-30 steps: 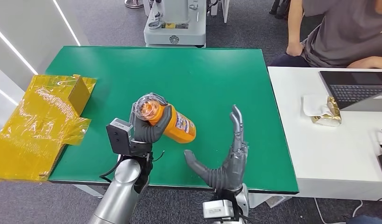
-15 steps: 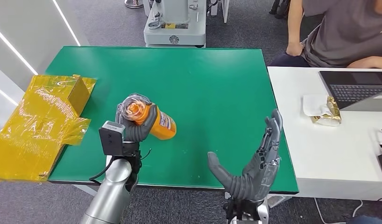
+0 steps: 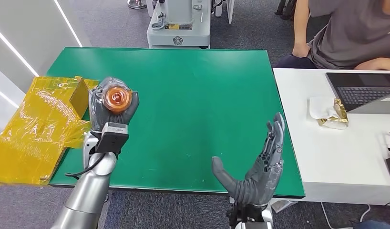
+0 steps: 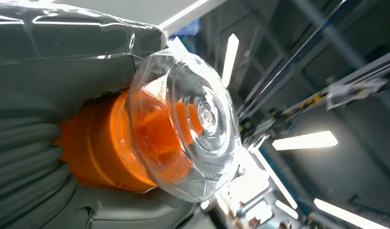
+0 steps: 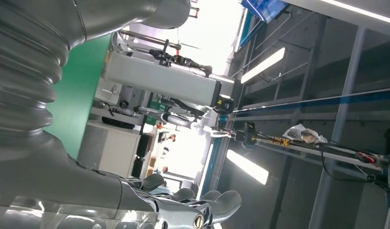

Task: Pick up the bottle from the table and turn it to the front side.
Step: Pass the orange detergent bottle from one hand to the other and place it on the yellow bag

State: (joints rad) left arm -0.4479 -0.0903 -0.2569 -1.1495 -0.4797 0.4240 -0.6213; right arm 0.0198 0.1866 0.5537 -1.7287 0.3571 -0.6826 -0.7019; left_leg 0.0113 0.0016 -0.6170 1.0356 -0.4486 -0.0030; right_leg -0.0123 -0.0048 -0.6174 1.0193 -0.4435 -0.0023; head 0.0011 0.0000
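Note:
My left hand [image 3: 109, 107] grips the orange bottle [image 3: 117, 98] above the left part of the green table [image 3: 198, 95]. The bottle points its clear cap up at the head camera, so its body is hidden behind the cap and my fingers. In the left wrist view the clear ribbed cap [image 4: 188, 124] and the orange bottle neck [image 4: 107, 143] sit between my grey fingers [image 4: 26, 157]. My right hand [image 3: 257, 169] hovers open over the table's near edge, fingers spread, holding nothing. The right hand's fingertips [image 5: 202, 210] show in the right wrist view.
Crinkled yellow film with a small box [image 3: 45, 124] lies at the table's left edge. A white table [image 3: 345, 157] on the right carries a laptop [image 3: 364, 90] and a gold-wrapped packet [image 3: 333, 114]. A person [image 3: 345, 33] sits behind it. A grey machine [image 3: 179, 24] stands beyond the green table.
My left hand has carried the bottle leftward and tipped it from lying slantwise to cap-up. The right hand moved to the right earlier and has hardly moved since.

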